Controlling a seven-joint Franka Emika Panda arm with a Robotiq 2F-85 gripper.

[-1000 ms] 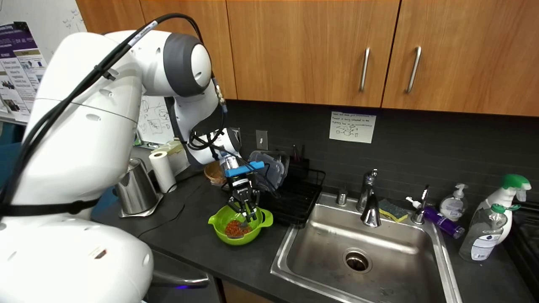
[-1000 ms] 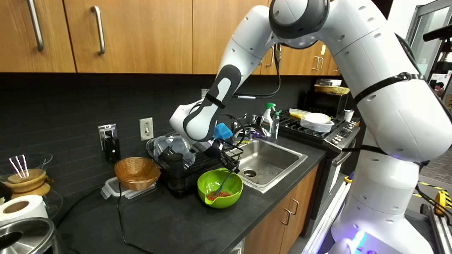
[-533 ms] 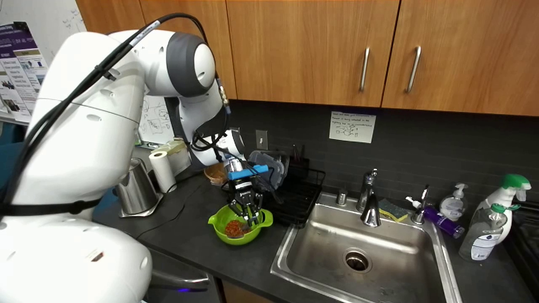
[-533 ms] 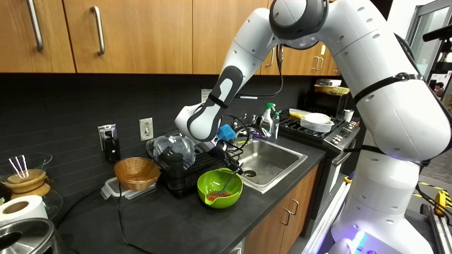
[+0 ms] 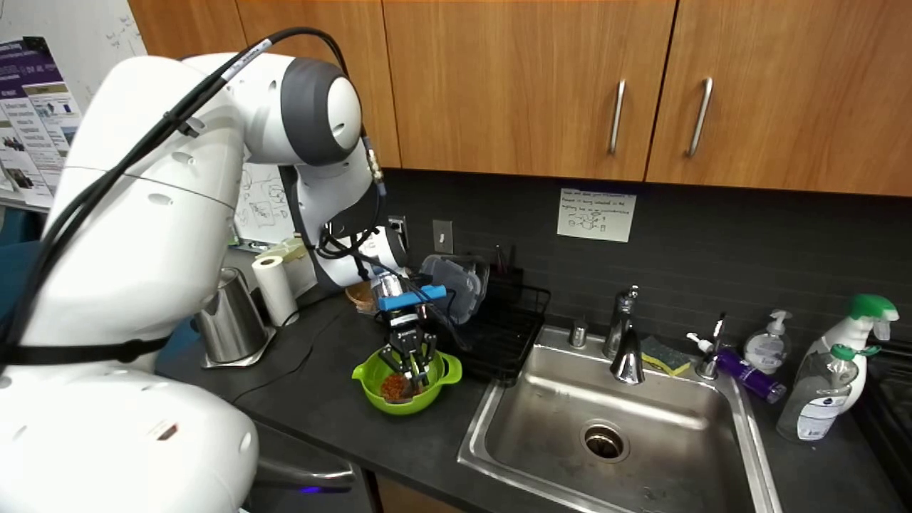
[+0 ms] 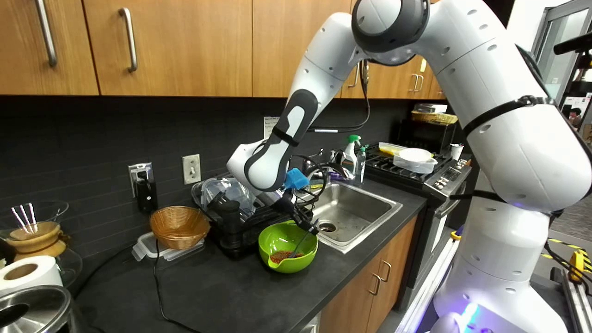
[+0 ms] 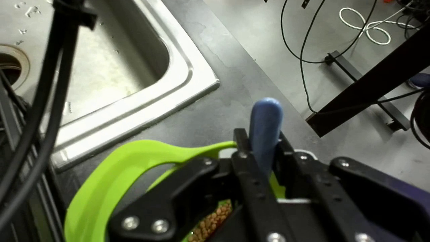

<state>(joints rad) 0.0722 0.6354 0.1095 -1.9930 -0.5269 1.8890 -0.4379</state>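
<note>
My gripper [image 5: 417,382] is shut on the blue-grey handle of a utensil, which stands up between the fingers; the handle [image 7: 266,124] shows in the wrist view. In an exterior view the utensil's thin shaft [image 6: 302,242] slants down into a green bowl [image 6: 290,265]. Its lower end is in the small reddish-brown beans or lentils [image 6: 280,256], so its head is hidden. The bowl [image 5: 400,408] has a spout and a loop handle and stands on the dark counter. My gripper is just above the bowl's handle side. The beans [image 7: 211,222] also show partly in the wrist view.
A steel sink [image 5: 479,443] with a faucet [image 5: 627,342] lies beside the bowl. A black dish rack [image 5: 524,335] with a clear container stands behind it. A wicker basket [image 6: 179,226], a kettle [image 5: 229,320] and a paper roll [image 5: 274,288] are on the counter. A power cord [image 6: 159,291] crosses it.
In an exterior view my gripper first shifts right, then comes back left and lower over the bowl. The utensil's lower end has moved sideways through the beans. The bowl stays in place.
</note>
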